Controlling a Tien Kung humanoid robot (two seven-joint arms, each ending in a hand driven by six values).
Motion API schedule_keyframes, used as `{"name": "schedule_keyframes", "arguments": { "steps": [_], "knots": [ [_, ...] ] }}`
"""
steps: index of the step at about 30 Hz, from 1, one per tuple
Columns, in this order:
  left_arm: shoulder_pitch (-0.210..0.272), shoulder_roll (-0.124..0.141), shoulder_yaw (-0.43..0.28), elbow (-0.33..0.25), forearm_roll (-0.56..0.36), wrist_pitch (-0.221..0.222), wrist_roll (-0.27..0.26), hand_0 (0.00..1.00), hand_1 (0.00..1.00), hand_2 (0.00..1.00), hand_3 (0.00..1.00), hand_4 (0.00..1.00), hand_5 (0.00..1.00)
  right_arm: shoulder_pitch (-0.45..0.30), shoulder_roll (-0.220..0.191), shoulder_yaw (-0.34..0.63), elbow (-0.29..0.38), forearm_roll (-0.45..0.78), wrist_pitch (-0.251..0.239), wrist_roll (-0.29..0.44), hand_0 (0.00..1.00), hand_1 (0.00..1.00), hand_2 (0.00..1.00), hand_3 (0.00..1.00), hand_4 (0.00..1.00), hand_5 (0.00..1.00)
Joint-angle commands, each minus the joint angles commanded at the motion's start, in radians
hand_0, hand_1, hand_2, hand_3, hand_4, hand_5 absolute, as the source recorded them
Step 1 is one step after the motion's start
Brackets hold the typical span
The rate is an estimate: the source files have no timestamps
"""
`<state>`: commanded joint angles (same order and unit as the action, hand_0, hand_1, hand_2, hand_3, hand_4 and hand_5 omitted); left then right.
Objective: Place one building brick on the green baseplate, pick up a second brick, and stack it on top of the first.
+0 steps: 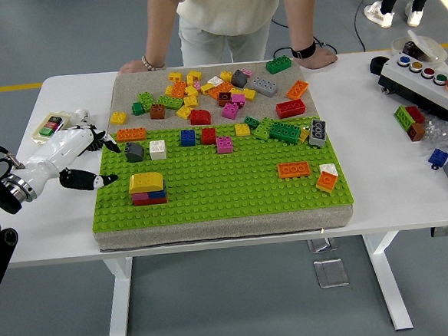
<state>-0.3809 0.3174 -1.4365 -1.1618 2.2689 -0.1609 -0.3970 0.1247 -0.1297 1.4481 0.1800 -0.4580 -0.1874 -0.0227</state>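
Reaching in from the near left, the robot's left hand (73,159) hangs just off the left edge of the green baseplate (233,186), fingers spread wide and gripping nothing; its thumb points toward the plate and its upper fingertips come close to a grey brick (134,151) without touching it. The baseplate lies on a grey mat (134,86) on the white surface (409,178).

Just right of the hand, on the near left part of the plate, stands the stack (147,188): a yellow brick on top, blue beneath it, red at the bottom. Toward the near right of the plate sit an orange flat brick (294,169) and, beside it, an orange-and-white brick (327,178).

Farther back, along the plate's far edge, runs a row of single bricks: an orange one (131,134), the grey one, a white one (157,149), blue (188,137), red (208,136) and pink (224,144), then a green block (284,132) at the right.

Beyond the plate, a loose heap of mixed bricks (219,91) covers the bare mat. Left of the mat, behind the hand, lies a small box with a green and red button (49,125). On the far right of the surface stands a control box with coloured buttons (425,81).

At the far edge a person stands with the left-side hand (134,66) and right-side hand (318,57) resting flat on the surface.
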Motion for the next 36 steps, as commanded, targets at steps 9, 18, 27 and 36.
{"name": "schedule_keyframes", "arguments": {
  "steps": [9,18,27,36],
  "knots": [
    [0.080,0.027,-0.002,-0.137,0.000,-0.153,0.000,0.998,0.896,0.840,0.622,0.998,0.647,-0.003,0.000,0.006,0.000,0.000,0.002,0.004,0.741,0.657,0.708,0.597,0.922,0.501],
    [0.085,0.016,0.020,-0.152,-0.009,-0.186,0.000,0.998,0.946,0.915,0.669,0.998,0.773,-0.001,-0.002,0.006,0.000,0.001,0.004,0.000,0.740,0.657,0.710,0.597,0.922,0.502],
    [0.075,0.009,0.032,-0.150,-0.016,-0.190,0.002,0.998,0.956,0.927,0.679,0.998,0.813,-0.001,0.000,0.001,0.000,0.001,0.001,0.002,0.740,0.657,0.710,0.596,0.922,0.505],
    [0.063,-0.004,0.053,-0.123,-0.006,-0.188,0.004,0.998,0.954,0.927,0.678,0.998,0.813,-0.001,0.001,-0.003,0.000,-0.001,0.000,0.001,0.740,0.657,0.710,0.597,0.923,0.504]
  ]
}}
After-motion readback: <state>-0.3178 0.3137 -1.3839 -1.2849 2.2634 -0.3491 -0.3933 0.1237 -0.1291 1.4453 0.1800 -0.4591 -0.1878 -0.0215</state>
